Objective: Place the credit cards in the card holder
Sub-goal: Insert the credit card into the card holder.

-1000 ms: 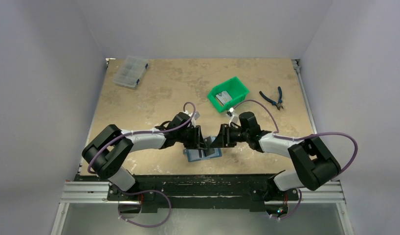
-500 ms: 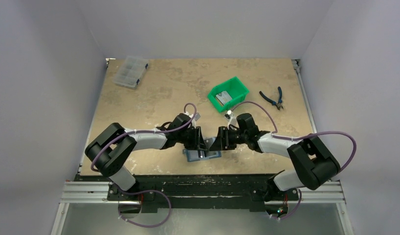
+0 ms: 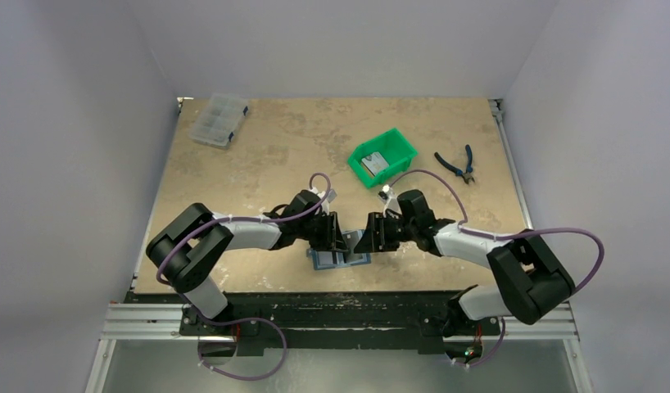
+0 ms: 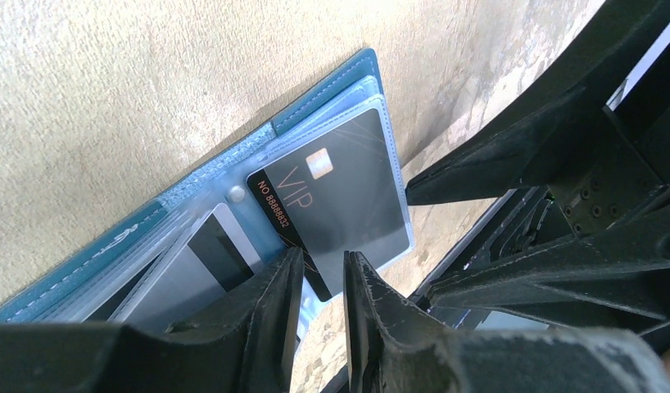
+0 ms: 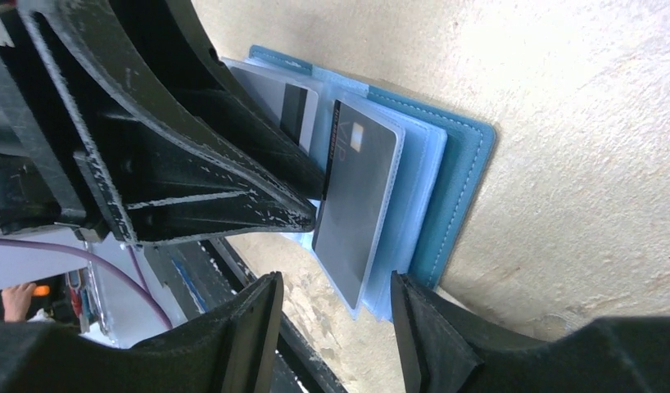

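The teal card holder lies open at the table's near edge, its clear sleeves showing in the left wrist view and the right wrist view. A dark VIP card sits in the top sleeve, also seen in the right wrist view. A grey card with a dark stripe lies in a sleeve beside it. My left gripper has a narrow gap between its fingers and points down at the dark card's corner. My right gripper is partly open, straddling the sleeve's end. Both grippers meet over the holder.
A green bin holding a grey card stands behind the grippers. Blue-handled pliers lie at the right. A clear compartment box sits at the far left corner. The table's front edge runs just below the holder.
My right gripper has shifted slightly. The left gripper and the holder have barely moved.
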Motion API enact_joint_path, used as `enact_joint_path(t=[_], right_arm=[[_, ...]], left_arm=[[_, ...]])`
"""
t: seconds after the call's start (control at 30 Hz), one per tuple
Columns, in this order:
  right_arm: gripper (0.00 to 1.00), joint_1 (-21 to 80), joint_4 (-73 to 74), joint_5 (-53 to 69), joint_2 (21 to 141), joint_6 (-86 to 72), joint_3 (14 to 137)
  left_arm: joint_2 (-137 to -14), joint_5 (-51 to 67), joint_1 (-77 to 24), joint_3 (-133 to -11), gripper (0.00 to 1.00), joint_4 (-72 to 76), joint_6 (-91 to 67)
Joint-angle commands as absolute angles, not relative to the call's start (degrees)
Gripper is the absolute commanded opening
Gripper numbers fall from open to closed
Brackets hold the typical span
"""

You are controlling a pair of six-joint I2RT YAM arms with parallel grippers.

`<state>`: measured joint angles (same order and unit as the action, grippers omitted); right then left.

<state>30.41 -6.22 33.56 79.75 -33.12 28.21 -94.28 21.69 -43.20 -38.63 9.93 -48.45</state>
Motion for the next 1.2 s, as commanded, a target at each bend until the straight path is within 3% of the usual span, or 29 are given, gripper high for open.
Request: enact_joint_path(t=[0.0,0.33,0.57,1.17], right_arm=[[0.56,30.7,-6.3,34.1,77.7,-32.4,30.0],[0.5,30.7,-6.6,34.0,78.5,-32.8,29.1],[0.57,30.7,3.9,28.0,71.2,-29.4,30.4],[0.45,31.8,-8.1,34.9,78.7,-33.3,27.4]], left_arm=[[-95.3,21.1,-43.4,-37.4,0.29,10.3,-47.5],[-94.6,21.1,-43.4,-36.9,0.28,10.4,-47.7],[-94.3,21.1,-43.4,-36.6,0.27,10.5,-47.8],[-94.0,21.3,-43.3,-36.0,0.26,11.2,-48.2]])
